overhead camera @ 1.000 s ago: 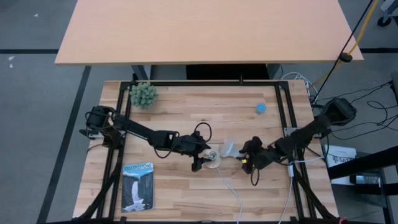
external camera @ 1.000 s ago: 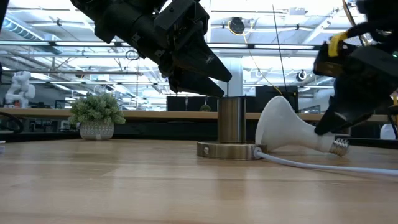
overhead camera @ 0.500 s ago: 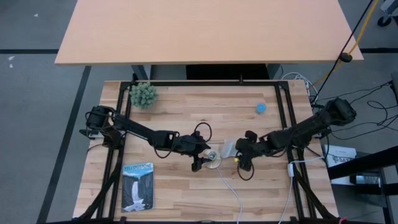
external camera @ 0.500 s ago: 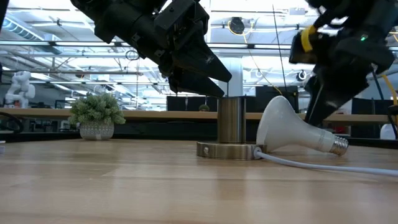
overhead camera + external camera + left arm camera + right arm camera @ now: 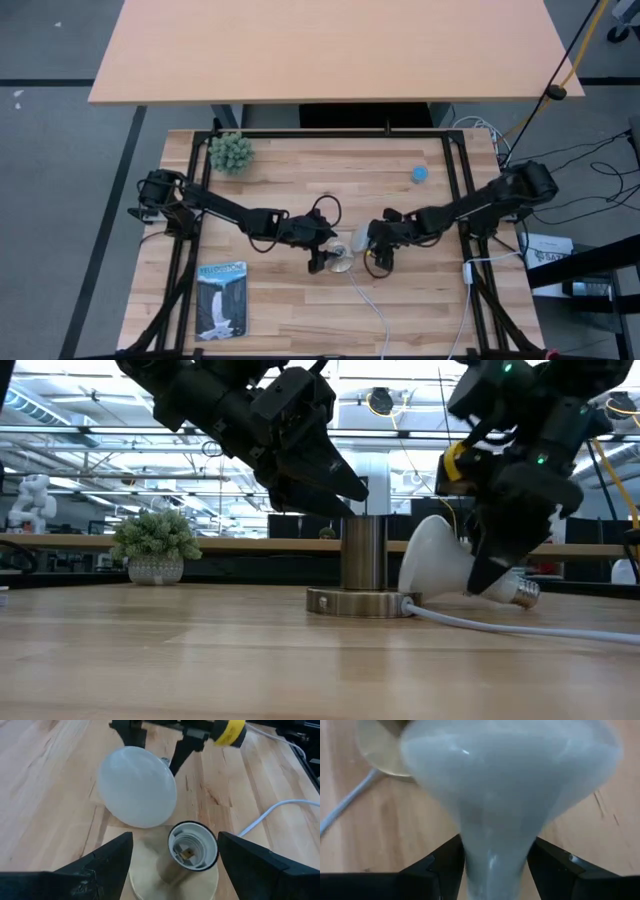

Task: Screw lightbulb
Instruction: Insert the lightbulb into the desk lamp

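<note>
- The lightbulb (image 5: 440,560) lies on its side on the desk (image 5: 300,190), its dome just beside the socket (image 5: 363,575) and its screw base pointing away from it.
- The right tool (image 5: 495,862) straddles the bulb's narrow neck, its fingers (image 5: 445,865) apart on either side; whether they touch the neck I cannot tell.
- The left tool (image 5: 175,865) hovers over the socket, fingers spread wide, holding nothing.
- A white cord (image 5: 530,625) runs off from the socket's base.
</note>
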